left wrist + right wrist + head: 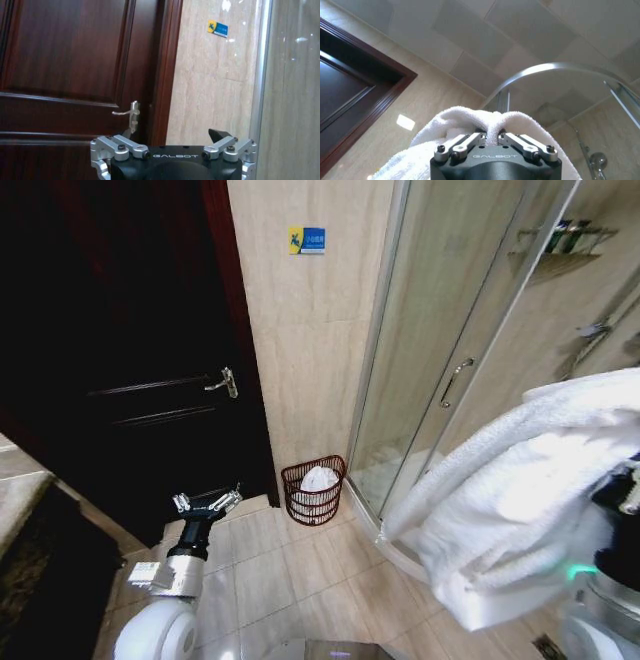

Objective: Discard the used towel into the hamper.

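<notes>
Transport stage of towel disposal, judged from the present views. Right gripper, raised at the robot's right side, has its jaws clenched on a fold of the white towel; in the right wrist view the terry cloth bulges up between and over the fingers, and in the head view the rest of the cloth drapes downward in heavy folds. Pickup therefore appears complete. Hamper, a dark reddish-brown openwork basket, stands on the tiled floor against the beige wall, between the dark wooden door and the glass shower enclosure; something white already lies inside it. Towel and hamper are well apart, the cloth held high and off to the right of the basket, so carrying over, lowering above the rim and release all remain to be done. Left gripper is held low and forward, jaws released and grasping nothing, pointing toward the door handle.
</notes>
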Robot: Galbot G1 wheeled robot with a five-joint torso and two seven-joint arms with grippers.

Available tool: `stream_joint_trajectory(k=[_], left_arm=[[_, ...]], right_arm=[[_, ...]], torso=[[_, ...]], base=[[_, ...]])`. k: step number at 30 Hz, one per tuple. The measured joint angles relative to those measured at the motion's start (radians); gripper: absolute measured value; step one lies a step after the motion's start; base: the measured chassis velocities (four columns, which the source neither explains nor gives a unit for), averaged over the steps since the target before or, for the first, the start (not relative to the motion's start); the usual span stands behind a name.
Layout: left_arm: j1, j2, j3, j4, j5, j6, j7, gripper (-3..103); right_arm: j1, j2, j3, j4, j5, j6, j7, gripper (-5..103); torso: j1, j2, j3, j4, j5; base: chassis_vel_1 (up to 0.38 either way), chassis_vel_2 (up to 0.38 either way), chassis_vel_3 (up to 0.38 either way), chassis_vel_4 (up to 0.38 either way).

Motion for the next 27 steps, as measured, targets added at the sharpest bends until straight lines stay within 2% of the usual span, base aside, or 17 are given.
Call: stream_joint_trajectory(k=[13,27], left_arm=[[0.000,0.000,0.000,0.000,0.000,0.000,0.000,100],[0.000,0.000,0.000,0.000,0.000,0.000,0.000,100]], right_arm=[[0.005,-0.007,-0.012,0.002,0.010,0.003,0.004,8],[0.022,-0.029,-0.026,-0.017,0.015,0.002,-0.006,8]], torso=[[0.000,0.000,0.000,0.0000,-0.0004],[-0.007,-0.016,-0.008,0.0001,0.0001]], base=[[0.056,0.069,-0.065,-0.056],[0.019,0.018,0.016,0.019]])
